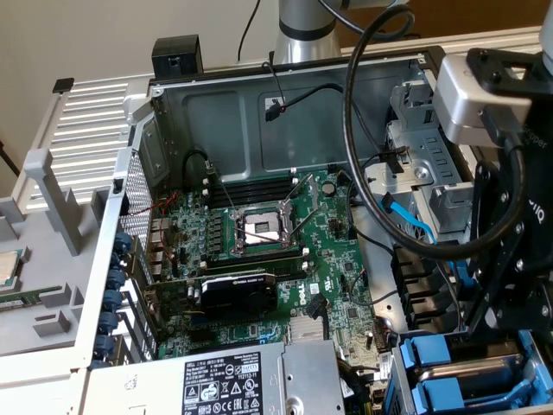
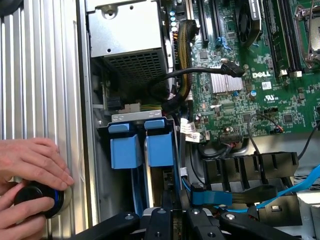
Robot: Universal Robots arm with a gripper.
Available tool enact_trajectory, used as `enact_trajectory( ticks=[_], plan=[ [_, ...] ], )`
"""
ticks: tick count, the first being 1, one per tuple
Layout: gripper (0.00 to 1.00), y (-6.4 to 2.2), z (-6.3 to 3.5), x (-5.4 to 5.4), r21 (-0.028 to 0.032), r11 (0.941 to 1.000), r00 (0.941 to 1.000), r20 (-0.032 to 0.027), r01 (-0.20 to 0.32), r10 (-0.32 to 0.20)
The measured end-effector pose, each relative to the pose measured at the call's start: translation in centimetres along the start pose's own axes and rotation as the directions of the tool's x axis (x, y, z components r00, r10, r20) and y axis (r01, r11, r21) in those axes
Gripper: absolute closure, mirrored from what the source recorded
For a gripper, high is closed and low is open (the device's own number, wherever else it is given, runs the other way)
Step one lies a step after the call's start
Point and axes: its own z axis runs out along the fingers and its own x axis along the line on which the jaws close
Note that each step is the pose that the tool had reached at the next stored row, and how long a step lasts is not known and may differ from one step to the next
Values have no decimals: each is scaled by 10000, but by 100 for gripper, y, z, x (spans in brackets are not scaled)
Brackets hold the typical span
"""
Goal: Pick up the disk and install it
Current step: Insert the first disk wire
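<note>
An open computer case [image 1: 259,112] is lying beside ribbed metal decking [image 2: 40,75], where a person's hands [image 2: 30,160] are cupping a black knob [image 2: 35,200]. The gripper [image 2: 174,202] is pinching the disk [image 2: 160,145] edge-on in the bay directly beneath it, just beside another blue carrier [image 2: 125,145]; a blue cable [image 2: 215,196] is crowding the fingers, with the motherboard [image 2: 240,100] lying beyond

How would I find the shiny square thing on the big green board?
Look into the open computer case, at the green board on its floor. Near the board's middle sits a square silver socket with thin metal levers. Its neighbours are dark: black memory slots and a black fan card.
</note>
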Motion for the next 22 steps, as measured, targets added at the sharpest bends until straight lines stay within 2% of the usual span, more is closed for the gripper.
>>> enact_trajectory(
  ticks=[22],
  plan=[
    [83,13,-2,2,0,10000,10000,0,0,0]
  ],
)
